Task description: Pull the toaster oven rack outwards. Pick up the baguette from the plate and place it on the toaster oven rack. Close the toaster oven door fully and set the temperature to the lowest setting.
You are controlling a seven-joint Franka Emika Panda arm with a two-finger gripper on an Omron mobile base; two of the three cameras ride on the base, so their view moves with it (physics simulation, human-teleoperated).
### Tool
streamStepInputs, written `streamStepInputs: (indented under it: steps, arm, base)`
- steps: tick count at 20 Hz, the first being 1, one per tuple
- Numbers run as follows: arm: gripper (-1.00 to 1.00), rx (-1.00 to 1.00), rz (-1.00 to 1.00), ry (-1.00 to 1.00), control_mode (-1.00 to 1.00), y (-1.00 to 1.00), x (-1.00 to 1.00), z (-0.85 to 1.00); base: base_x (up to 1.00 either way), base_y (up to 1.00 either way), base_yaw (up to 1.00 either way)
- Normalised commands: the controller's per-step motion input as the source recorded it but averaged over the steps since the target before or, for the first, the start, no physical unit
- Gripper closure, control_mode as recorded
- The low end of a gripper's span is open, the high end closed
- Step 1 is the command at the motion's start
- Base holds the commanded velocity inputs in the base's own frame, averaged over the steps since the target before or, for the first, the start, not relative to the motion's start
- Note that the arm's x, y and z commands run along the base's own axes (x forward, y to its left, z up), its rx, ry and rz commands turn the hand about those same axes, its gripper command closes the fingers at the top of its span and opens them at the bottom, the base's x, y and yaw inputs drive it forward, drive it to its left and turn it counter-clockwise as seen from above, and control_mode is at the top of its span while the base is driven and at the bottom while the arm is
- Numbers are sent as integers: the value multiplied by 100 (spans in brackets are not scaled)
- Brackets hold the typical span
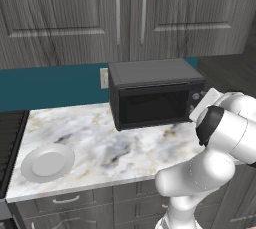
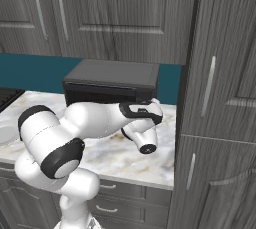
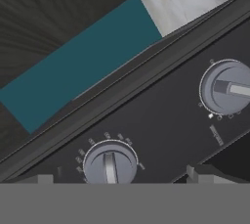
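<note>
The toaster oven (image 1: 155,93) stands at the back of the marble counter with its door (image 1: 152,107) shut; the rack is hidden behind the dark glass. The white plate (image 1: 47,163) lies bare at the counter's front left, and the baguette is out of view. My gripper (image 3: 119,178) is open right at the oven's knob panel. Its fingertips (image 3: 45,179) stand on either side of a grey round knob (image 3: 110,164) without touching it. A second knob (image 3: 225,88) sits further along the panel. From the left base view the hand (image 1: 204,104) covers the oven's right front.
Grey wall cupboards (image 1: 117,13) hang above the oven. A tall cabinet (image 2: 220,103) stands close beside the oven's right. A dark stove top (image 1: 10,135) borders the counter's left end. A wall outlet (image 1: 104,78) sits on the teal backsplash (image 1: 50,85).
</note>
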Motion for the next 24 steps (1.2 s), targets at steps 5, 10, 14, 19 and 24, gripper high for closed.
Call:
streamStepInputs:
  steps: [5, 10, 14, 19, 24]
  arm:
    - [-100, 0, 0, 0, -100, 1, 0, 0]
    - [-100, 0, 0, -5, -100, 3, 0, 4]
    - [-100, 0, 0, -4, -100, 0, 0, 5]
    - [-100, 0, 0, -1, -100, 0, 0, 0]
    - [-100, 0, 0, 0, -100, 0, 0, 0]
  base:
    - [0, 0, 0]
    - [0, 0, 0]
    - [0, 0, 0]
    - [0, 0, 0]
    - [0, 0, 0]
